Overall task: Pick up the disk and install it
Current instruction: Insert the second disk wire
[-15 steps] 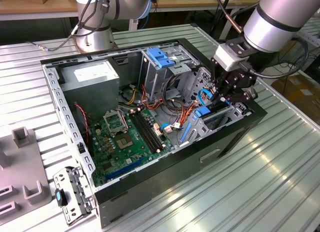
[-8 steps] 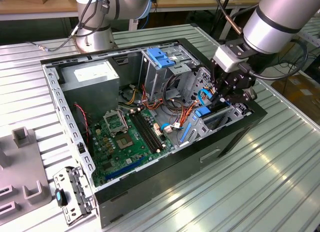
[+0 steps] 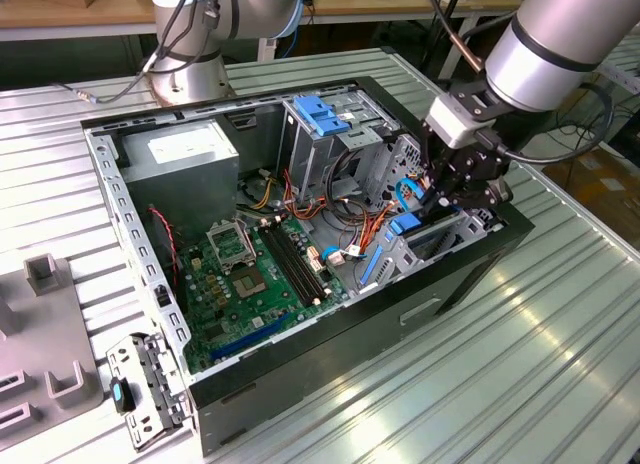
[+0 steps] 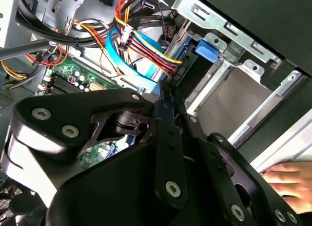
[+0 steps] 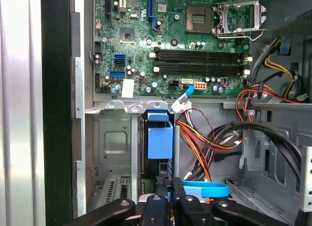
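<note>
Claw down inside the open computer case, disk going into its bay.

The claw (image 3: 452,196), right of centre in the exterior view, looks pressed together on the edge of the disk (image 5: 169,175), a thin dark slab standing in the slot under the blue tab (image 5: 160,141). The risk, as I judge it: loose cables (image 4: 139,43) crowd close, so a slight tilt could jam the disk or snag a wire.

Ribbed shiny metal table (image 3: 560,364), matt black plastic end effector (image 5: 170,199), glossy green motherboard (image 3: 250,279), blue plastic bracket (image 5: 160,141)
</note>
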Robot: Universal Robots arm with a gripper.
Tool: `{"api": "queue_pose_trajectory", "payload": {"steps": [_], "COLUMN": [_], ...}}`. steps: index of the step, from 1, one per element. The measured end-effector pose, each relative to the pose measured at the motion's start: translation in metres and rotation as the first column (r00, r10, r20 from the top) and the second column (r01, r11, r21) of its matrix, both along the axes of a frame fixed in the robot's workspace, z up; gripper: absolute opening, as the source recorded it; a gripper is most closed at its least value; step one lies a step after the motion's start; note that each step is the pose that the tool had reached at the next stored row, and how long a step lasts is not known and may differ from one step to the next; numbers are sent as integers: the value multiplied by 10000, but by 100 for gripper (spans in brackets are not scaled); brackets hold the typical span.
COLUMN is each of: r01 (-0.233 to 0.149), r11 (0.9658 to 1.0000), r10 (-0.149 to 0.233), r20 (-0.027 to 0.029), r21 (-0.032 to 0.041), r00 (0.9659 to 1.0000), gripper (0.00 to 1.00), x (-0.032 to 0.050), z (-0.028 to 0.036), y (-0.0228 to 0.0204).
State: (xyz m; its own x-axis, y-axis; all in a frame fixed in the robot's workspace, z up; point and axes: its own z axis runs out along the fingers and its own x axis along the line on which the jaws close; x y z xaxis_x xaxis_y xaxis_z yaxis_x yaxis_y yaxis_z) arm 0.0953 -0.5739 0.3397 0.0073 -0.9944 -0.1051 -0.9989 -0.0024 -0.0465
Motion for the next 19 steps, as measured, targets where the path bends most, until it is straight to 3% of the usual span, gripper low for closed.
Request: {"api": "queue_pose_trajectory", "payload": {"steps": [6,8,9,10,13,15,19], "r01": [-2,0,-1,0,0,-1,0], "r11": [10000,10000,10000,10000,10000,10000,10000], "r10": [2,0,1,0,0,1,0], "r20": [10,21,27,32,33,34,37], "r21": [24,9,11,12,13,10,10], "r00": [10000,10000,10000,10000,10000,10000,10000], "gripper": [17,17,24,24,22,11,11], "x": [0,0,0,0,0,0,0], "z": [14,113,160,188,189,191,193], "y": [-2,-2,-2,-2,-2,-2,-2]}}
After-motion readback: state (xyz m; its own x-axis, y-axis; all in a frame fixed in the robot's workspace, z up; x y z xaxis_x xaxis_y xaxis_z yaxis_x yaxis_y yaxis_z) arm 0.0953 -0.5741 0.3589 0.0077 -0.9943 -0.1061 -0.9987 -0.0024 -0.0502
